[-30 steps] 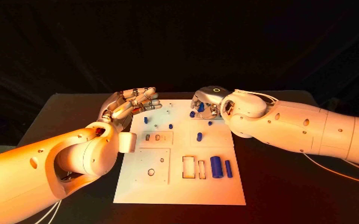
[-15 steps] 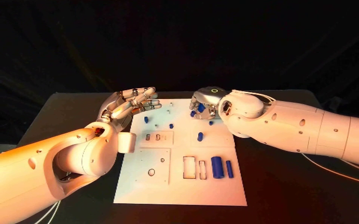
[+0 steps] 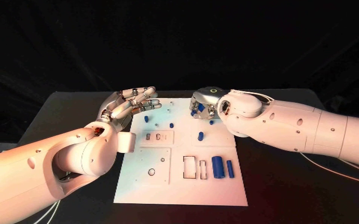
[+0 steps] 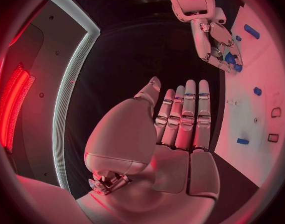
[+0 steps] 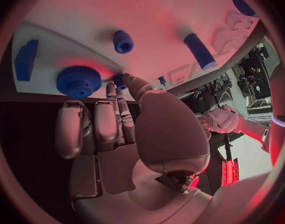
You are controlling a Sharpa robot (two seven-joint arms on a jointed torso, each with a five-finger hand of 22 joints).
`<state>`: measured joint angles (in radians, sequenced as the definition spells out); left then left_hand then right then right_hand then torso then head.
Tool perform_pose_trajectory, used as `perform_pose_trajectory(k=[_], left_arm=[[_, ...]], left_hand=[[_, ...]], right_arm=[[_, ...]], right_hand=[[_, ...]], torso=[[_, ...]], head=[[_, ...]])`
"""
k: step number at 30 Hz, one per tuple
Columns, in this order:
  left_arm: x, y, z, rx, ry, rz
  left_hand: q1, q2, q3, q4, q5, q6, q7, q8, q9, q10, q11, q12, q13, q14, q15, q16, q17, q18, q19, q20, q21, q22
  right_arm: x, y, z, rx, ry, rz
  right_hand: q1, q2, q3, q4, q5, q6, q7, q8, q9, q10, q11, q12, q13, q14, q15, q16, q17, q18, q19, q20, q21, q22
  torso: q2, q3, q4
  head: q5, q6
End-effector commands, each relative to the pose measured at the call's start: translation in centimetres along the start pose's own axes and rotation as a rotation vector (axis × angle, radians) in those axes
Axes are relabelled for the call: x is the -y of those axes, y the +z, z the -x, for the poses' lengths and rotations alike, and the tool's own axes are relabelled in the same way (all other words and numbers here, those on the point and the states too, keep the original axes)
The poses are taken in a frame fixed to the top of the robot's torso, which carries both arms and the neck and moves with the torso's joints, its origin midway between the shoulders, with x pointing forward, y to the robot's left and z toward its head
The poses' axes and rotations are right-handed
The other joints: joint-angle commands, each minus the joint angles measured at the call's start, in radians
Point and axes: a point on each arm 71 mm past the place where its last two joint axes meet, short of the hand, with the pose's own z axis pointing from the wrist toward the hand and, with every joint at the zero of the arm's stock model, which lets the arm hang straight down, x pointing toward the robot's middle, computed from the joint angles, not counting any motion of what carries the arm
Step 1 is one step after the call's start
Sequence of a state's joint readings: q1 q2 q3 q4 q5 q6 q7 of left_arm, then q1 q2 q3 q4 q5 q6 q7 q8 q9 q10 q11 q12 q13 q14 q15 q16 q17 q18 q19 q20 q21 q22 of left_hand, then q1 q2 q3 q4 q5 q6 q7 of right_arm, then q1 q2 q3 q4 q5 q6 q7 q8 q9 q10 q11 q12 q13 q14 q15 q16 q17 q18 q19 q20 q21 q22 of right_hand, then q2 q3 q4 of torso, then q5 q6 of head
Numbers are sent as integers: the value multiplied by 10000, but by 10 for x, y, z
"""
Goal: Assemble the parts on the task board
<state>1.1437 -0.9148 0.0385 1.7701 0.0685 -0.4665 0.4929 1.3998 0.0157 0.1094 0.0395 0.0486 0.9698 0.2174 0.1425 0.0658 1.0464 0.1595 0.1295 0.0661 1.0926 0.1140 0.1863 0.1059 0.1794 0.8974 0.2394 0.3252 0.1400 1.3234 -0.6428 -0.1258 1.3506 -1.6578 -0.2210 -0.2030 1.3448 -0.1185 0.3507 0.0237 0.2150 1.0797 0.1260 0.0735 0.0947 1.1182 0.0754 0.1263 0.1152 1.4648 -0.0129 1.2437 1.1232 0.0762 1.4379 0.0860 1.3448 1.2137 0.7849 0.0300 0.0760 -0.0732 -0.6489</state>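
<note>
Board (image 3: 179,187): lying flat mid-table, long side running away from the robot.

Parts seeming already seated, far half: a peg (image 3: 146,120), a small peg (image 3: 171,125), a mid-board peg (image 3: 199,136), all apparently standing upright in the board.

Parts waiting, near half: a thick cylinder (image 3: 217,167) and a thin rod (image 3: 230,169) lying side by side, just beside two rectangular slots (image 3: 195,168) that are sitting open. Further cut-outs toward the left edge are also showing unfilled.

Gear (image 5: 78,81): sitting at the far right corner, with a block (image 5: 25,59) near it by the board's edge.

Right hand (image 3: 203,106): hovering over that corner, fingertips (image 5: 117,90) reaching down just beside the gear; whether they are pinching anything I cannot tell.

Left hand (image 3: 133,103): raised beside the board's left edge, palm facing sideways, fingers straight and pressed together, holding nothing.

Progress, by judgement: partly done. The far pegs are looking placed; the cylinder, rod and several openings are remaining.
</note>
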Motion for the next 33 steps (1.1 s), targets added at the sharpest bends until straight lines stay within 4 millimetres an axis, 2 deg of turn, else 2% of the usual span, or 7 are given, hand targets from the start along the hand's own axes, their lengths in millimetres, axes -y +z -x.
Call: perform_pose_trajectory(k=[1, 8, 24, 27, 33], left_arm=[[2, 0, -3, -192, -109, -34], [2, 0, -2, -189, -103, -8], [2, 1, 0, -113, -63, 60], [2, 1, 1, -104, -58, 53], [2, 1, 2, -77, -44, 38]], left_hand=[[-44, -26, -1, -50, 38, 5, 53, -61, -11, 12, 65, -42, -12, -1, 61, -26, -17, 39, -38, 25, -47, -11], [-44, -26, -1, -50, 38, 5, 53, -61, -11, 12, 66, -42, -12, -1, 61, -27, -17, 39, -38, 25, -48, -11], [-45, -9, 14, -54, 37, -1, 59, -80, -11, 6, 72, -65, -12, -1, 66, -50, -19, 41, -41, 28, -54, -20], [-39, -4, 23, -62, 37, -5, 62, -92, -11, 1, 74, -79, -12, -2, 68, -65, -21, 41, -44, 31, -58, -25], [-36, -2, 29, -68, 37, -8, 65, -102, -12, -4, 78, -91, -12, -5, 71, -79, -23, 41, -48, 33, -62, -29]], right_arm=[[-1, 1, 0, -112, -160, 13], [0, 1, 1, 166, -35, 37], [-7, -3, 14, 1686, 651, 323], [-10, -2, 17, 2022, 873, 418], [-18, 6, 20, 2393, 1021, 503]], right_hand=[[-22, 136, 70, 27, 70, 146, -2, 79, 35, 123, -24, 72, 18, 548, 3, 105, 55, -107, 15, 57, 80, 77], [111, 405, 269, 45, -49, 540, -103, 244, 183, 484, -139, 201, 70, 519, -76, 293, 184, -142, 88, -2, 237, 326], [46, 357, 290, 78, 0, 760, -166, 329, 335, 721, -210, 221, 99, 494, -136, 430, 258, -174, 153, -75, 365, 535], [47, 357, 291, 77, 1, 759, -166, 328, 336, 720, -210, 220, 99, 494, -136, 431, 258, -175, 154, -76, 367, 537], [60, 346, 307, 66, 27, 738, -153, 310, 344, 707, -207, 196, 93, 492, -137, 450, 269, -175, 152, -81, 368, 541]], torso=[[18, -3, 12], [37, -9, 41], [64, -17, 102], [74, -19, 125], [90, -21, 131]], head=[[1, -20], [-27, -13], [-45, 45], [-41, 53], [-22, 95]])
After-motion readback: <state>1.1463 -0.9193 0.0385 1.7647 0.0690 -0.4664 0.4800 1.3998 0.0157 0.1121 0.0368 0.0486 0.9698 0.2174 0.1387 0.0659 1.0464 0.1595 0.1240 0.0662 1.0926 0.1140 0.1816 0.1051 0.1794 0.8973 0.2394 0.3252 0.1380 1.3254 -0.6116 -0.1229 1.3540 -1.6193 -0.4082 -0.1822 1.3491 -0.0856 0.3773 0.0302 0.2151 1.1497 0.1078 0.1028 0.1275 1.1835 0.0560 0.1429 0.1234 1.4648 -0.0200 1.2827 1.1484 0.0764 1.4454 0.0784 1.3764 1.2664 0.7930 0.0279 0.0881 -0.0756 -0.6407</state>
